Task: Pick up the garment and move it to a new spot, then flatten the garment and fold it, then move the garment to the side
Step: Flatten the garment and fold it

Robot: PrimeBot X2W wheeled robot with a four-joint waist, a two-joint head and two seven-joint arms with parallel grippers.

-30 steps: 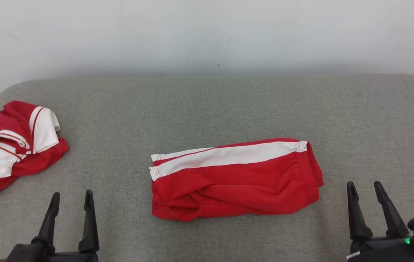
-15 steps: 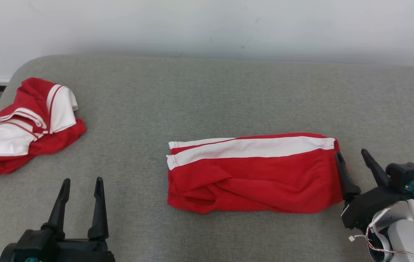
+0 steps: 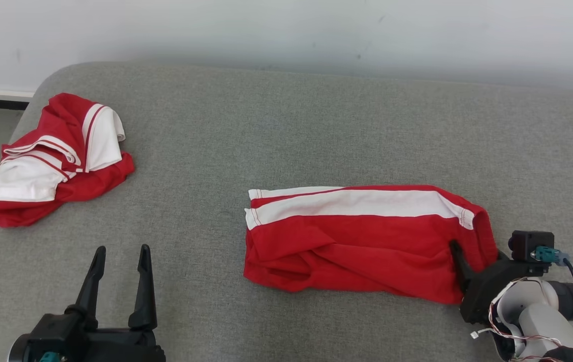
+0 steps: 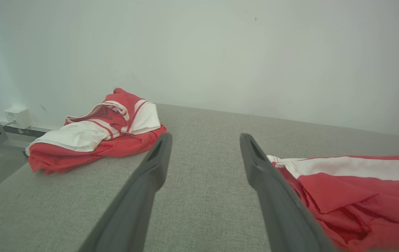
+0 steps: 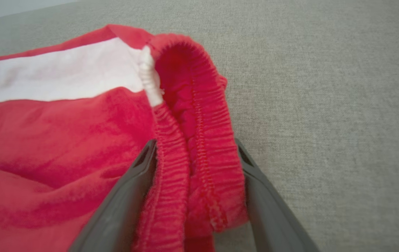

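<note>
The right hand has slid astride the waistband of the red shorts — spread wide, not yet pinching — so the lift looks next

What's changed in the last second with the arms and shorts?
The right gripper moved in to the waistband of the folded shorts; its open fingers now straddle the elastic, not yet clamped. The left gripper stayed open and idle, the crumpled garment untouched. The head camera also turned.

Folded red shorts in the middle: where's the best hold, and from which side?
Take the elastic waistband at the right end of the shorts, coming in from the right. It stands bunched and raised, and the open jaws of the right gripper straddle it.
</note>
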